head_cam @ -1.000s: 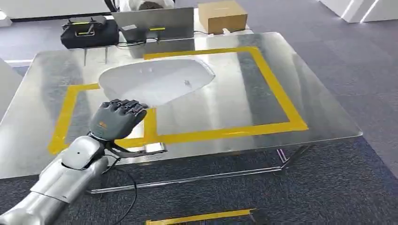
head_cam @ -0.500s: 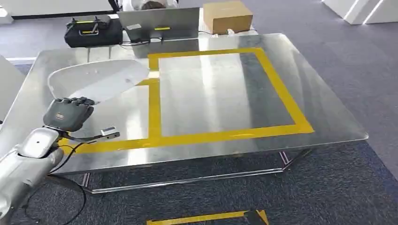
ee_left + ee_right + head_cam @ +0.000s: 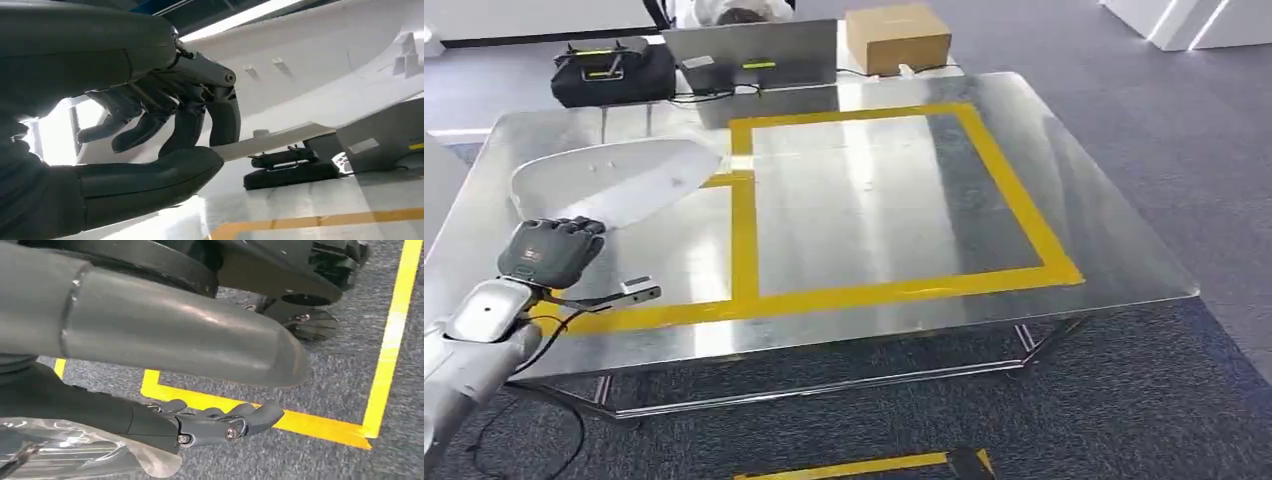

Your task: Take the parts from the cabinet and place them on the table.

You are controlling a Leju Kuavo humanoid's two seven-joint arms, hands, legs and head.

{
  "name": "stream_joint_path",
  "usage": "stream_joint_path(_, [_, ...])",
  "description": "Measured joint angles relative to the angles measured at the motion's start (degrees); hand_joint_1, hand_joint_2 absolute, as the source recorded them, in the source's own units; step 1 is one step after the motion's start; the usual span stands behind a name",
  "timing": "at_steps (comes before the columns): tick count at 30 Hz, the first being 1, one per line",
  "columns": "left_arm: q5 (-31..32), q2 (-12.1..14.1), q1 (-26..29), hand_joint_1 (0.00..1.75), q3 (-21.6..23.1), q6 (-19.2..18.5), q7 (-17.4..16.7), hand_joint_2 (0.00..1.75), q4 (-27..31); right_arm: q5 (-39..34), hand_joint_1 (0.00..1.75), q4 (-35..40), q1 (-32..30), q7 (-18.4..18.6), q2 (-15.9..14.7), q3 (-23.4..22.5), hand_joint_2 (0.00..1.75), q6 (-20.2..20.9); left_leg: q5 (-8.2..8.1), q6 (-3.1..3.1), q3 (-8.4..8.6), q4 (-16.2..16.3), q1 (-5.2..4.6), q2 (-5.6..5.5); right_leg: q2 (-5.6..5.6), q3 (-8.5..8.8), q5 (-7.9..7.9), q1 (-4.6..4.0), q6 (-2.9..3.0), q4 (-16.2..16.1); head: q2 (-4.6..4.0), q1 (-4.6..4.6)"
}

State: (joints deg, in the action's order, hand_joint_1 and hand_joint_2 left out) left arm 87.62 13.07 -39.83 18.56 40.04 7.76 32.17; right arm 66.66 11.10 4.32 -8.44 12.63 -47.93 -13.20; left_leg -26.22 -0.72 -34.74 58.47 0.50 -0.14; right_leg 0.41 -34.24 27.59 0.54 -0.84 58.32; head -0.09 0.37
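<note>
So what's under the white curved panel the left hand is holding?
Under the white curved plastic panel lies the shiny metal table with yellow tape; the covered patch is hidden.

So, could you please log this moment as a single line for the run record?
left hand: holds white part by its edge | part: above table, left side | right hand: hangs over carpet, fingers extended, holds nothing

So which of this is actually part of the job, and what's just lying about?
Job:
- white part, gripped by the left hand
- metal table with yellow tape outline

Lying about:
- cardboard box
- black case
- grey panel
- right hand, hanging over the floor
</note>
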Motion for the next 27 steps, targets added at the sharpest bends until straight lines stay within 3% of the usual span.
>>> stream_joint_path(2, [0.5, 0.1, 0.1, 1.75, 0.0, -0.1, 0.0, 1.75, -0.7, 0.0, 0.0, 0.0, 0.0, 0.0, 0.0, 0.0, 0.0, 0.0, -0.08, 0.39, -0.21, 0.2, -0.22, -0.08, -0.14, 0.13, -0.11, 0.14, -0.55, -0.3, 0.0, 0.0])
stream_joint_path(4, [0.5, 0.4, 0.1, 1.75, -0.2, -0.3, 0.4, 1.75, -2.1, 0.1, 0.0, 0.0, 0.0, -0.5, 0.0, 0.0, 0.0, 0.0, 0.33, 1.21, 0.46, -0.7, 0.24, 0.02, -0.12, -0.28, 0.75, 0.15, -1.25, 0.3, 0.0, 0.02])
stream_joint_path(5, [0.1, 0.5, 0.0, 1.75, -0.6, -0.3, 1.0, 1.75, -2.9, 0.1, 0.0, 0.0, 0.1, -0.9, 0.0, 0.0, 0.0, -0.1, 0.34, 1.64, 0.5, -0.7, 0.25, 0.03, -0.23, -1.35, 2.3, 0.1, -1.35, 2.6, 0.0, 0.28])
stream_joint_path(8, [-0.7, 0.9, 0.8, 1.75, -1.2, -0.3, 2.4, 1.75, -5.2, 0.1, 0.0, 0.0, 0.1, -1.6, 0.0, 0.0, 0.0, -0.3, 0.15, 1.99, 0.47, -0.6, 0.04, 0.13, -0.26, -7.77, 7.78, 0.11, -1.53, 15.8, 0.0, 0.39])
stream_joint_path(9, [-0.6, 0.9, 1.1, 1.75, -1.2, -0.5, 2.8, 1.75, -5.9, 0.1, 0.0, 0.0, -0.1, -1.8, 0.0, 0.0, 0.0, -0.3, 0.12, 2.03, 0.5, -0.6, -0.02, 0.1, -0.25, -8.95, 7.81, 0.11, -1.56, 17.8, 0.0, 0.39])
stream_joint_path(10, [-0.4, 0.9, 1.4, 0.0, -1.2, -0.7, 2.9, 1.75, -6.4, 0.2, 0.0, 0.0, -0.1, -1.9, 0.0, 0.0, 0.0, -0.3, 0.09, 2.07, 0.58, -0.6, -0.03, 0.05, -0.25, -8.67, 6.43, 0.11, -1.51, 16.8, 0.0, 0.37])
stream_joint_path(11, [0.0, 0.9, 1.5, 0.0, -1.2, -1.0, 2.9, 1.75, -6.8, 0.3, 0.0, 0.0, -0.1, -2.1, 0.0, 0.0, 0.0, -0.4, 0.01, 2.05, 0.64, -0.5, -0.04, -0.07, -0.25, -7.19, 4.0, 0.09, -1.36, 13.3, 0.0, 0.41])
stream_joint_path(13, [0.0, 0.9, 1.5, 0.0, -1.2, -1.2, 2.7, 1.75, -7.3, 0.4, 0.0, 0.0, 0.1, -2.3, 0.0, 0.0, 0.0, -0.4, -0.32, 1.82, 0.83, -0.3, -0.03, -0.2, -0.34, -2.51, -0.93, 0.1, -0.91, 3.3, 0.0, 0.41])
stream_joint_path(14, [0.0, 0.9, 1.4, 0.0, -1.2, -1.3, 2.7, 0.0, -7.6, 0.5, 0.0, 0.0, 0.3, -2.3, 0.0, 0.0, 0.0, -0.4, -0.57, 1.45, 0.69, 0.0, -0.46, -0.24, -0.38, -1.02, -0.15, -0.06, -0.77, 1.1, 0.0, 0.35])
stream_joint_path(16, [-0.4, 1.0, 1.4, 0.0, -1.2, -1.3, 3.5, 0.0, -8.0, 0.8, 0.0, 0.0, 0.5, -1.9, 0.0, 0.1, 0.0, -0.3, -0.42, 0.96, 0.37, 0.1, -0.48, -0.29, -0.2, -0.7, -0.15, 0.01, -0.56, 0.4, 0.0, 0.24])
stream_joint_path(18, [-3.2, 1.1, 2.0, 0.0, -1.5, -0.6, 8.2, 0.0, -8.0, 1.1, 0.0, 0.0, 0.3, -1.6, 0.0, 0.1, 0.0, -0.3, -0.44, 0.59, 0.67, -0.2, -0.41, -0.24, -0.05, -0.55, -0.22, 0.04, -0.09, 0.3, 0.0, 0.31])
stream_joint_path(19, [-4.6, 1.4, 3.1, 0.0, -2.1, -0.4, 10.5, 0.0, -7.0, 1.3, 0.0, 0.0, 0.3, -1.5, 0.0, 0.1, 0.0, -0.3, -1.05, 0.21, 0.54, 0.1, -0.28, -0.15, -0.04, -0.34, -0.43, 0.46, 0.27, 0.0, 0.0, 0.35])
stream_joint_path(20, [-6.1, 1.6, 4.3, 0.0, -3.0, 0.0, 12.4, 0.0, -5.3, 1.4, 0.0, 0.0, 0.4, -1.5, 0.0, 0.1, 0.0, -0.3, -2.39, -0.18, -0.11, 2.0, -0.26, -0.13, 0.04, -0.21, -0.33, 0.48, 0.63, -0.1, 0.0, -0.02])
stream_joint_path(23, [-5.8, 1.2, 9.0, 0.0, -6.0, 0.0, 15.2, 0.0, 0.6, 1.6, 0.0, 0.0, 0.3, -1.5, 0.0, 0.1, 0.0, -0.2, -8.08, -0.86, -5.97, 14.7, -0.02, -0.12, 0.09, 0.02, -0.17, 0.48, 0.93, 0.0, 0.0, 0.0])
stream_joint_path(24, [-5.7, 0.8, 10.6, 0.0, -6.9, 0.0, 15.9, 0.0, 2.3, 1.6, 0.0, 0.0, 0.2, -1.5, 0.0, 0.1, 0.0, -0.2, -8.65, -0.94, -7.09, 17.0, 0.08, -0.12, 0.08, 0.05, -0.21, 0.48, 0.94, 0.1, 0.0, -0.05])
stream_joint_path(25, [-5.9, 0.6, 11.9, 0.0, -7.4, 0.0, 16.6, 0.0, 3.7, 1.6, 0.0, 0.0, 0.2, -1.5, 0.0, 0.1, 0.0, -0.2, -7.93, -0.94, -6.99, 16.7, 0.19, -0.11, 0.12, 0.07, -0.21, 0.48, 0.94, 0.1, 0.0, 0.0])
stream_joint_path(26, [-6.5, 0.3, 13.0, 0.0, -8.1, 0.1, 17.5, 0.0, 5.3, 1.6, 0.0, 0.0, 0.2, -1.5, 0.0, 0.1, 0.0, -0.2, -5.94, -0.86, -5.82, 14.1, 0.26, -0.11, 0.17, 0.06, -0.2, 0.47, 0.93, 0.2, 0.0, -0.07])
stream_joint_path(27, [-7.0, -0.1, 13.8, 0.0, -8.7, 0.1, 18.3, 0.0, 7.0, 1.6, 0.0, 0.0, 0.2, -1.5, 0.0, 0.1, 0.0, -0.2, -3.13, -0.72, -3.48, 9.2, 0.28, -0.11, 0.19, 0.09, -0.16, 0.48, 0.87, 0.2, 0.0, 0.02])
